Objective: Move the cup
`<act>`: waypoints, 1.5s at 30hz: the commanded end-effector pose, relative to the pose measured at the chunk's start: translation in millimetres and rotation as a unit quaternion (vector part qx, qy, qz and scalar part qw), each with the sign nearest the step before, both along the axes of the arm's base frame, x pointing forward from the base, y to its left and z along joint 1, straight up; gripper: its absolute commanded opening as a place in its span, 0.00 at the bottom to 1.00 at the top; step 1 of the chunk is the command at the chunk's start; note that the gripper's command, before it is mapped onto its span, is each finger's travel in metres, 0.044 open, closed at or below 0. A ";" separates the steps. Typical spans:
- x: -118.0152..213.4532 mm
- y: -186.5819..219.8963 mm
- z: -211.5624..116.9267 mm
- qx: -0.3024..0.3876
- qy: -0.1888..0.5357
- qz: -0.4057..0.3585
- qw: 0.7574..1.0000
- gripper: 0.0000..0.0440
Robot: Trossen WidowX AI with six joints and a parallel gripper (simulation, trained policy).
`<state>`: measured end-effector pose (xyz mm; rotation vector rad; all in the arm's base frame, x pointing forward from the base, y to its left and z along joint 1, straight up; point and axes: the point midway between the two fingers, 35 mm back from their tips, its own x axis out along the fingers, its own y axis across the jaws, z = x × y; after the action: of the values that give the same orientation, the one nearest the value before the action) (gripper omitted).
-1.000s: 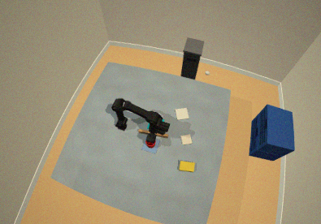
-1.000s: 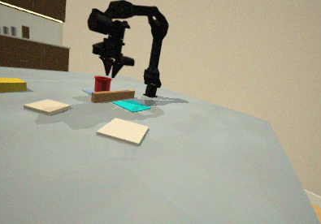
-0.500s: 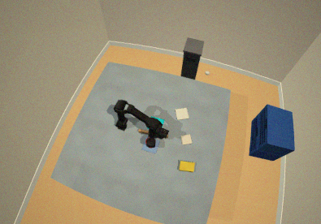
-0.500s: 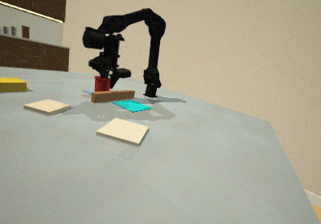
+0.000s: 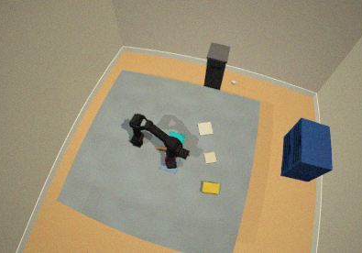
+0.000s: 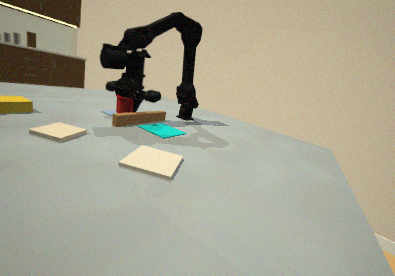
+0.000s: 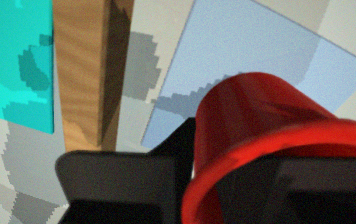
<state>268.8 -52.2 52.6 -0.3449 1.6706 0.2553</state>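
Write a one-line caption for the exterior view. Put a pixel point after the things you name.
The gripper (image 6: 133, 100) (image 7: 200, 124) is down at the red cup (image 6: 124, 104) (image 7: 250, 110), behind a wooden bar (image 6: 139, 118) (image 7: 82, 70).

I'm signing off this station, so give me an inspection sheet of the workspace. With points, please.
Surface: grey tabletop (image 5: 116, 192) (image 6: 237, 220), no spilled marbles seen
Job's things: red cup (image 5: 167, 160) (image 6: 123, 104) (image 7: 245, 105) at the blue pad (image 5: 168, 170) (image 6: 108, 113) (image 7: 240, 35); contact and marbles inside cannot be told; teal pad (image 5: 179, 137) (image 6: 164, 131) (image 7: 25, 100) beyond the wooden bar (image 5: 161, 148) (image 6: 139, 118) (image 7: 80, 60)
Clutter: yellow block (image 5: 211, 188) (image 6: 2, 106), two cream tiles (image 5: 205, 128) (image 6: 152, 161)
Gripper (image 5: 170, 161) (image 6: 131, 107) (image 7: 200, 124): shut on the cup's wall, one finger inside
Cables: nothing seen
Surroundings: blue cabinet (image 5: 317, 153), dark tower (image 5: 214, 73)
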 end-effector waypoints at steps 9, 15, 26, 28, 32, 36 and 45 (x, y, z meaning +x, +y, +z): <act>3.0 0.5 20.8 0.014 -0.008 0.056 0.998 0.00; 6.7 5.0 35.8 0.016 -0.018 0.075 0.997 0.00; 14.8 21.4 59.1 0.016 -0.038 0.105 0.994 0.00; 16.4 25.9 62.6 0.016 -0.043 0.111 0.993 0.00; 19.5 36.3 68.8 0.016 -0.053 0.122 0.991 0.00; 22.2 48.3 73.0 0.017 -0.064 0.133 0.989 0.00; 25.8 76.8 76.5 0.020 -0.087 0.158 0.983 0.00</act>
<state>293.8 14.5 126.4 -0.5791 1.4594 0.4715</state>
